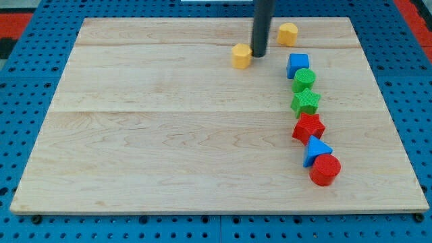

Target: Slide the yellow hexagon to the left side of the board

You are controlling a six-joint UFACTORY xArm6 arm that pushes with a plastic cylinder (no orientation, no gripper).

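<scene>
The yellow hexagon point(241, 55) lies on the wooden board point(169, 135) near the view's top, a little right of centre. My tip point(259, 53) touches its right side. A second yellow block point(288, 33), shape unclear, sits further right at the view's top. Below it a column runs down the view's right: a blue block point(298, 65), a green block point(304, 79), a green star point(306, 102), a red star point(308, 127), a blue triangle point(316, 150) and a red cylinder point(325, 169).
The board lies on a blue pegboard table point(27, 135). Red matting point(13, 17) shows at the view's top corners.
</scene>
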